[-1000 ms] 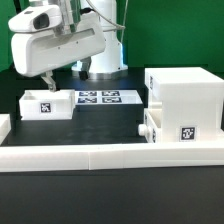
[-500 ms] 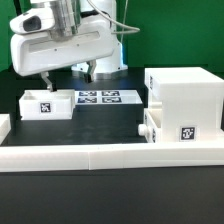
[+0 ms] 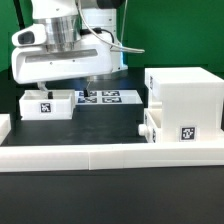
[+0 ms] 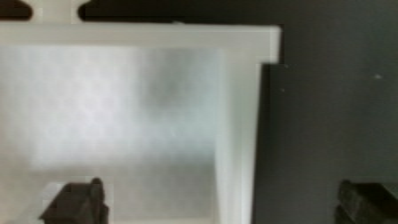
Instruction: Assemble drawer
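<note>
Lowered since half a second ago: the gripper (image 3: 68, 84) now hangs just above the small tray (image 3: 45, 104) at the exterior view's left, where before it sat higher over the table (image 3: 110, 128). Claw released, jaws spread wide, nothing between them. In the wrist view the fingertips (image 4: 75, 200) stand well apart: one over the tray's pale inside, the other over dark table, with the tray's side wall between them. Whether a finger touches the tray, cannot tell. Tray is upright and open-topped, with a square tag on its near face. Marker board (image 3: 100, 97) lies flat just beside it, toward the exterior view's right. Large housing (image 3: 185, 95) stands at the exterior view's right, well apart from the gripper, tag on its near face; a second small part with a round knob (image 3: 149, 126) sits against its lower side. Long white border rail (image 3: 110, 152) runs along the front.
</note>
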Motion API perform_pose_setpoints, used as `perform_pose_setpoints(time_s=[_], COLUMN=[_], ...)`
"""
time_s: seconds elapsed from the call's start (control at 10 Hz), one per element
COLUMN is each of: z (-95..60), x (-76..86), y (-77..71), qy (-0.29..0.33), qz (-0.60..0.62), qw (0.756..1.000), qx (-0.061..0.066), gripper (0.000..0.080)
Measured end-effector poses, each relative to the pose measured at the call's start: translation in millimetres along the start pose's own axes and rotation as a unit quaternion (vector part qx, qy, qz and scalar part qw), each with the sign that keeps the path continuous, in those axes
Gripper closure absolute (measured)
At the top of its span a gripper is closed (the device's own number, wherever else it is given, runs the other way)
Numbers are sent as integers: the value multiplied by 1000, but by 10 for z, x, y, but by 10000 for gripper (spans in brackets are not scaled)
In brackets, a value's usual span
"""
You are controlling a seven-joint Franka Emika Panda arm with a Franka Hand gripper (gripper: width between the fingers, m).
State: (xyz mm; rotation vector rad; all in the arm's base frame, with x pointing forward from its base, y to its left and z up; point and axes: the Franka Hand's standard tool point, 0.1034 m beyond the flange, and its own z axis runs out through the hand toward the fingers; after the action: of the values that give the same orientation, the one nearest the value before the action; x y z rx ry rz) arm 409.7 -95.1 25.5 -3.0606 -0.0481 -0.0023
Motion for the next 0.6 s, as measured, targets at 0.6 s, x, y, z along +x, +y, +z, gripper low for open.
perform_pose_setpoints(time_s=[0.6], z=[64], x=[-36], y=[-79], qy=[21], qz=[14], qw=[1000], qx=[-11], gripper=[150])
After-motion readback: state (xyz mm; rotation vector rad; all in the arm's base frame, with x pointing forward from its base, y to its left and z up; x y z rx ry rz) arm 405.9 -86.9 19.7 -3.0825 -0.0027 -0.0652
